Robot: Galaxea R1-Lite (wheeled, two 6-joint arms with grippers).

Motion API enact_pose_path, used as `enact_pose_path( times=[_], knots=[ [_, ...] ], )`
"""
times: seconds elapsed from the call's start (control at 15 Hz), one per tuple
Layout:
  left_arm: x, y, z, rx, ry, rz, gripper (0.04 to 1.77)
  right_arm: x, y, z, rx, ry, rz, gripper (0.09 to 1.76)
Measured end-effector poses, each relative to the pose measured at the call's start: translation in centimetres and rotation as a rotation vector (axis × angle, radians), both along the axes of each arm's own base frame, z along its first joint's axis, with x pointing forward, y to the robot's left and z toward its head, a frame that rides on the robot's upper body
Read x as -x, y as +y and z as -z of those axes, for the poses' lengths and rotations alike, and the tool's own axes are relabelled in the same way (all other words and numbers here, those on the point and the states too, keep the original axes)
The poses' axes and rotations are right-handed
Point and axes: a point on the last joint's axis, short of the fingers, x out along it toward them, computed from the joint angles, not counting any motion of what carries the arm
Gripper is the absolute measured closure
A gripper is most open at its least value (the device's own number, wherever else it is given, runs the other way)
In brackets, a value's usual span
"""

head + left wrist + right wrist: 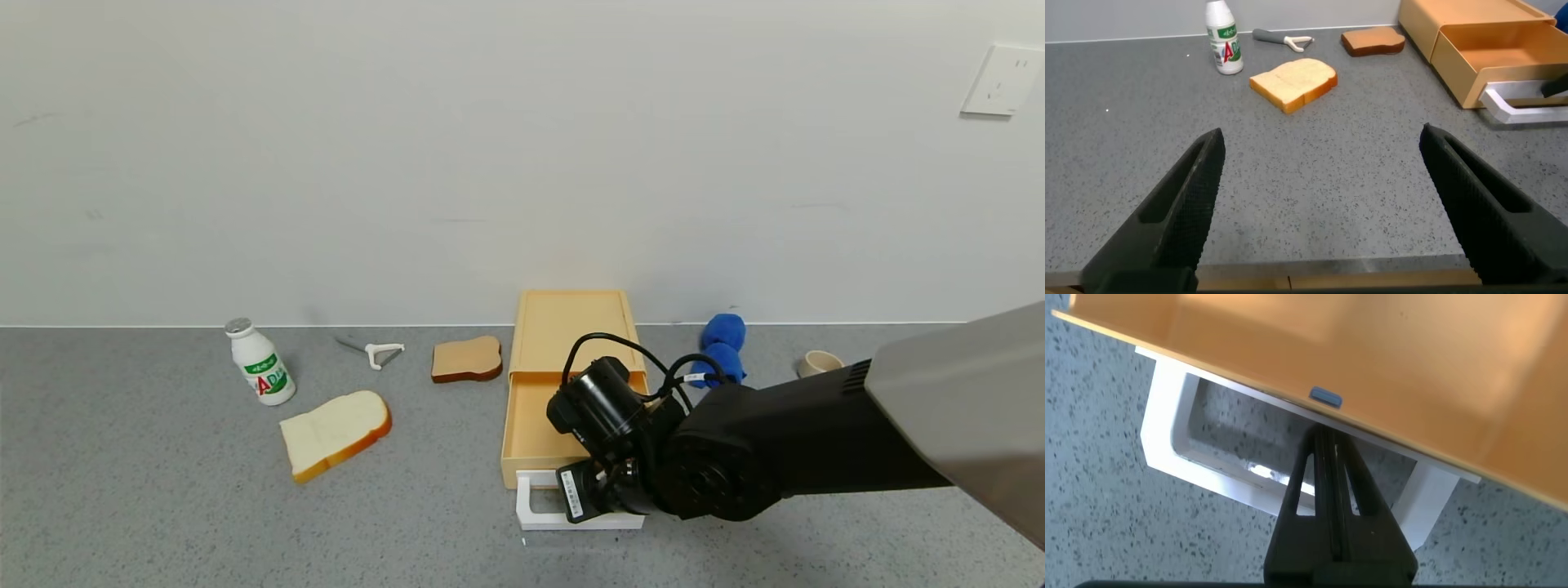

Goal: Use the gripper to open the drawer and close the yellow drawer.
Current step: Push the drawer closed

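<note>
The pale-yellow drawer (569, 327) stands at the back of the grey counter with its tray (531, 429) slid out toward me. Its white loop handle (532, 512) juts from the tray front, above the counter. My right gripper (606, 483) is at the handle. In the right wrist view its fingers (1323, 469) are pressed together, pass over the handle's outer bar (1221, 478) and end inside the loop against the tray front. My left gripper (1321, 135) is open and empty over bare counter, out of the head view. It sees the drawer (1503, 53) far off.
A white milk bottle (260, 373), a peeler (377, 353), a pale bread slice (335, 433) and a brown toast slice (466, 359) lie left of the drawer. A blue object (722, 347) and a small cup (819, 362) sit to its right, by the wall.
</note>
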Motion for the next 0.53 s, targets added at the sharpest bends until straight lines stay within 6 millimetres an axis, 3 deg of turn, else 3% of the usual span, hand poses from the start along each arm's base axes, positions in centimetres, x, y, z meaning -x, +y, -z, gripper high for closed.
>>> enact_pose_path(
  times=[0.53],
  knots=[
    [0.0, 0.0, 0.0, 0.0, 0.0, 0.0, 0.09, -1.2, 0.1, -0.4, -0.074, -0.074, 0.02, 1.73]
  ],
)
